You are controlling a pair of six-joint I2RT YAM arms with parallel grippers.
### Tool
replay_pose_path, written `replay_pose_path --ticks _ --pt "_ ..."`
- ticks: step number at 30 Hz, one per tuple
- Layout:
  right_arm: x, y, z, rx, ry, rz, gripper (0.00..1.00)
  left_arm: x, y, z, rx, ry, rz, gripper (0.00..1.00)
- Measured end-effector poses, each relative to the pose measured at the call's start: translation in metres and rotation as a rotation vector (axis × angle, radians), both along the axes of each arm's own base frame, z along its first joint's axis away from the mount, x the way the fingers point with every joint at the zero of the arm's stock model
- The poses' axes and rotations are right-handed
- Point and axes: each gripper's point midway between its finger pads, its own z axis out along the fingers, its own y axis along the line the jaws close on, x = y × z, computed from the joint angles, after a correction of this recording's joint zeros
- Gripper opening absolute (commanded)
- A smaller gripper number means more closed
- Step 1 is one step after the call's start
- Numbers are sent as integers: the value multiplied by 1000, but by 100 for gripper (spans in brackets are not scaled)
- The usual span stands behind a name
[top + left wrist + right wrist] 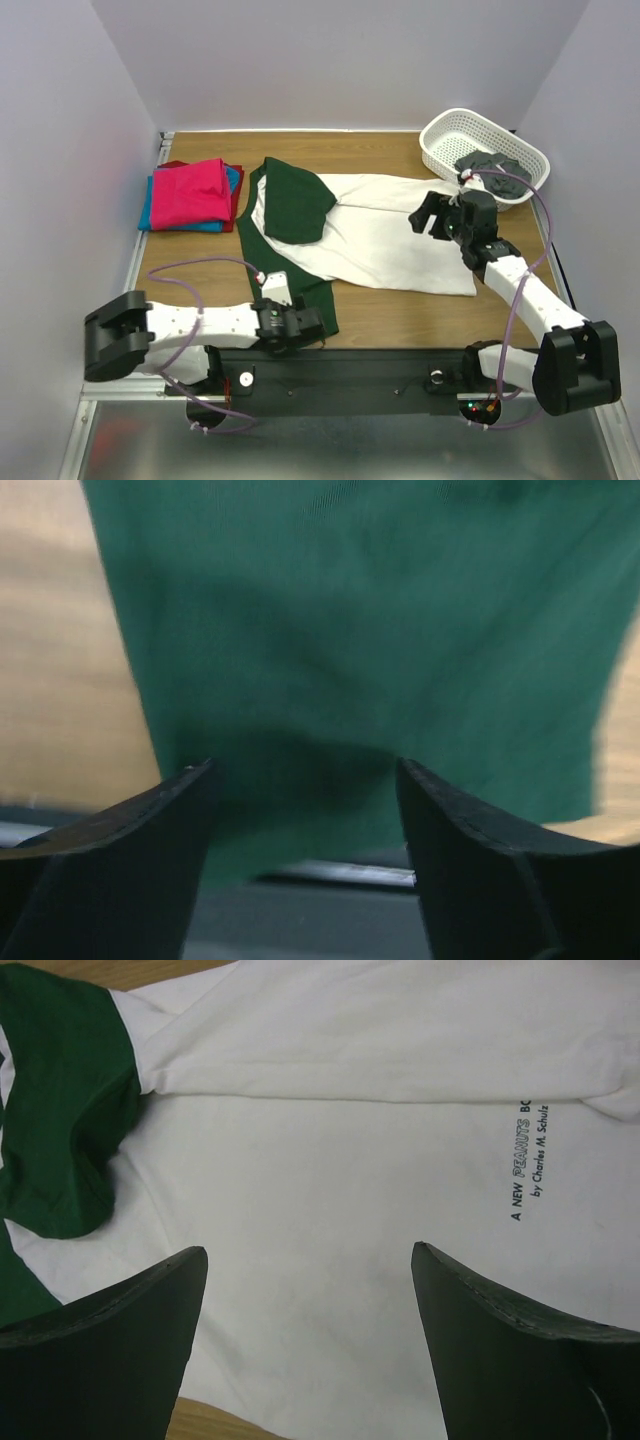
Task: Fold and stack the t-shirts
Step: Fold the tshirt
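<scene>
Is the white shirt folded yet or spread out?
Partly folded: white shirt lies flat, one green sleeve turned in over its body, the other sleeve stretched out under the left end effector.

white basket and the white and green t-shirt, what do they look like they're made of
The white basket looks like moulded rigid plastic with a smooth finish, given its regular lattice of holes and stiff rim. The white and green t-shirt looks like soft matte knit cloth, probably cotton or a blend: it creases and folds flat, and its green sleeve shows a fine weave.

Overhead wide — both wrists close over shirt (385, 245)
</scene>
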Motion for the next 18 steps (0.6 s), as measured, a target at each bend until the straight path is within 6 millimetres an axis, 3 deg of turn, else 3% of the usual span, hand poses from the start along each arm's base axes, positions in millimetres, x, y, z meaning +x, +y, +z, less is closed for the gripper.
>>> replay_pose_path --ticks 3,6,13,18 --pt "1 -6 1 8 -1 -9 89 -18 -10 1 70 19 -8 87" --pt "2 -9 1 16 0 -12 89 -22 -19 12 35 14 28 86" --pt "1 -10 2 30 1 0 89 -25 -5 37 -90 9 152 81" --pt "1 -9 2 36 2 6 89 -25 2 39 -111 12 227 78"
